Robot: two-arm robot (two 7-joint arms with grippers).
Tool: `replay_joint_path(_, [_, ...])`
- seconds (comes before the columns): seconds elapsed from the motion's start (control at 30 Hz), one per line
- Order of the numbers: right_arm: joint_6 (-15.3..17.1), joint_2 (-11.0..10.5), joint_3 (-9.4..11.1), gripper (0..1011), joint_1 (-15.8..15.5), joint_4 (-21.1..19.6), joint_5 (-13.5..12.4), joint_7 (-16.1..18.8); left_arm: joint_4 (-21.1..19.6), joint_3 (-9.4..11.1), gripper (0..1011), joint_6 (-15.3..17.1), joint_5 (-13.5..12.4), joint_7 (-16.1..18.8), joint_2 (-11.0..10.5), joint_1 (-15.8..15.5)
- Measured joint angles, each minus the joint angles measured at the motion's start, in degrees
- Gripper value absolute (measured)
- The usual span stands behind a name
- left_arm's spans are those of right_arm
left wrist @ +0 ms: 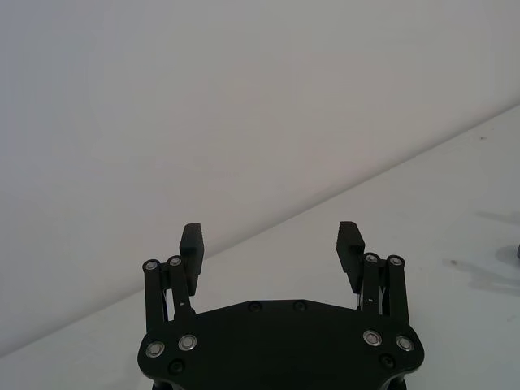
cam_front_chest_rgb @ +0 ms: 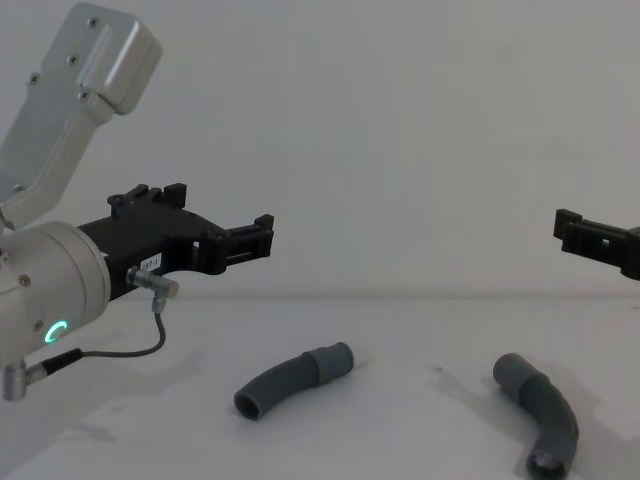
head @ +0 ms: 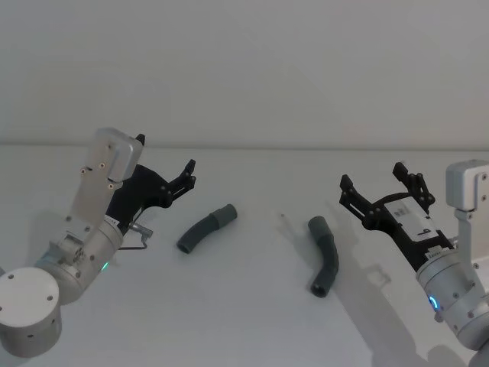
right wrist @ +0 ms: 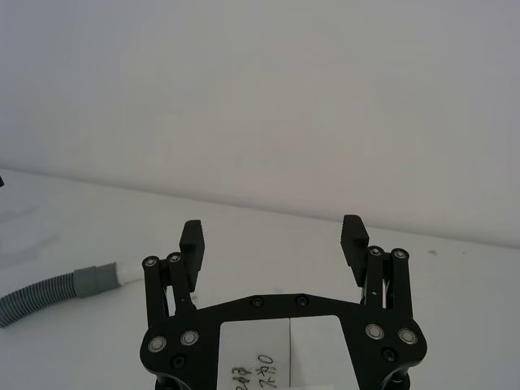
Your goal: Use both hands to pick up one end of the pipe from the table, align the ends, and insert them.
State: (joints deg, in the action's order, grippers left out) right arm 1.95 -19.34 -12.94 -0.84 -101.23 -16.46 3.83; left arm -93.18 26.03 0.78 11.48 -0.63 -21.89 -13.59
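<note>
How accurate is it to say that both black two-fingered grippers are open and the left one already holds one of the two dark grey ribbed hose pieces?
Not quite: the black two-fingered left gripper holds nothing. It and the right gripper are open, but the head view shows both dark grey ribbed hose pieces lying on the white table.

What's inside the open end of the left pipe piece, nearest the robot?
The left pipe piece shows a dark hollow mouth, nothing sticking out; deeper in, shadow and the bend hide the bore. The left gripper and right gripper hang open, apart from it.
</note>
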Motion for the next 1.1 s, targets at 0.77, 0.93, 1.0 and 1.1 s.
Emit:
replay_joint_path(0.77, [0.0, 0.0, 0.0, 1001, 0.0, 0.0, 0.0, 0.0, 0.0, 0.0, 1001, 0.0, 0.0, 0.0, 0.0, 0.0])
replay_joint_path(0.93, [0.0, 0.0, 0.0, 1001, 0.0, 0.0, 0.0, 0.0, 0.0, 0.0, 1001, 0.0, 0.0, 0.0, 0.0, 0.0])
replay_joint_path(1.0, [0.0, 0.0, 0.0, 1002, 0.0, 0.0, 0.0, 0.0, 0.0, 0.0, 1001, 0.0, 0.0, 0.0, 0.0, 0.0])
replay_joint_path(1.1, [0.0, 0.0, 0.0, 1001, 0.0, 0.0, 0.0, 0.0, 0.0, 0.0, 1001, 0.1, 0.0, -0.1, 0.0, 0.0])
